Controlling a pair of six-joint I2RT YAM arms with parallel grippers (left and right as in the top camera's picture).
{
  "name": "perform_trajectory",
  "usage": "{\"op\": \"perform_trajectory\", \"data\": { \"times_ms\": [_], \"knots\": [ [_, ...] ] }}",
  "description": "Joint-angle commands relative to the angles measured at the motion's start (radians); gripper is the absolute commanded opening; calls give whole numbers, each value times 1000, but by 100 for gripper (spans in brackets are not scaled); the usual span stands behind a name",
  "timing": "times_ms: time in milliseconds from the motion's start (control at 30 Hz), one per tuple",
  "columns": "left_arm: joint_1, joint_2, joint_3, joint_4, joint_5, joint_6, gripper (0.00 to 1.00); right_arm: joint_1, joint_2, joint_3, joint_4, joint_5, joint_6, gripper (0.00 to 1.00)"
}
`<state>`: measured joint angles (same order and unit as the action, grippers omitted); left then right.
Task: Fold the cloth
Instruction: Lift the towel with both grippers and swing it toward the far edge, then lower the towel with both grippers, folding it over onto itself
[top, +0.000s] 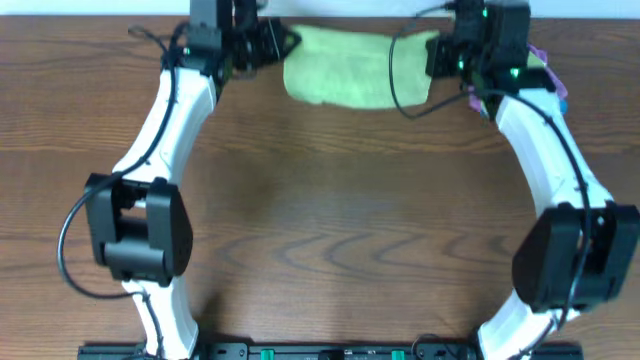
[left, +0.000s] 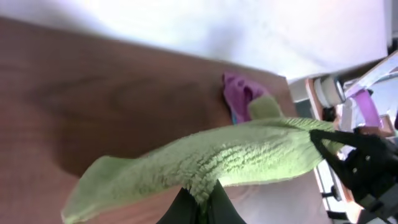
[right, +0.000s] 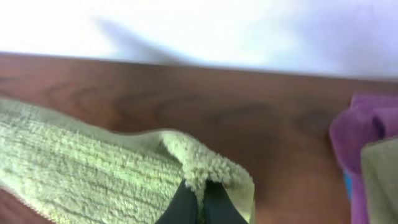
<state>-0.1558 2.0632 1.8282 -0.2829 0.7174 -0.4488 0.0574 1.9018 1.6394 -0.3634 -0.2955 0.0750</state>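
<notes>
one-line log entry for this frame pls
phase: fold underway | left gripper: shut on green terry cloth | right gripper: shut on cloth | cloth: stretched between grippers, far edge of wooden table | nearby: purple cloth

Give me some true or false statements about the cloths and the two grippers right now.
1. The left gripper is shut on the green cloth. True.
2. The right gripper is open and clear of the green cloth. False: it is shut on an edge of it.
3. A purple cloth lies on the table beside the right gripper. True.
4. The green cloth sits at the near edge of the table, by the arm bases. False: it is at the far edge, stretched between the two grippers.
</notes>
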Motion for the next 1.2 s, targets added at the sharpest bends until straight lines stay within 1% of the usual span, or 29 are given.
{"op": "perform_trajectory", "data": {
  "times_ms": [0,133,200,267,333,433,533,700,833,1000,1167],
  "knots": [
    [27,49,149,-41,-3,-6,5,7,-2,129,-26,5,-24,1],
    [58,50,276,-190,10,71,6,7,-4,219,-170,5,-83,1],
    [64,50,332,-345,16,133,6,7,-6,225,-263,4,-103,1],
    [64,50,340,-447,16,183,6,7,-6,224,-331,5,-108,1],
    [60,52,337,-595,9,263,6,8,-6,224,-434,5,-138,1],
    [50,52,320,-744,-32,351,6,8,-6,224,-543,12,-164,1],
    [37,52,282,-840,-48,406,6,8,-6,213,-634,11,-178,2],
    [-8,52,162,-918,-48,463,6,8,-11,181,-775,6,-194,1],
    [-31,52,71,-911,-47,472,6,8,-23,129,-792,-16,-204,2],
    [-36,52,-43,-891,-48,476,6,9,-55,-27,-766,-27,-204,2],
    [-38,51,-178,-832,-25,475,6,9,-134,-235,-671,-34,-203,1]
  ]
}}
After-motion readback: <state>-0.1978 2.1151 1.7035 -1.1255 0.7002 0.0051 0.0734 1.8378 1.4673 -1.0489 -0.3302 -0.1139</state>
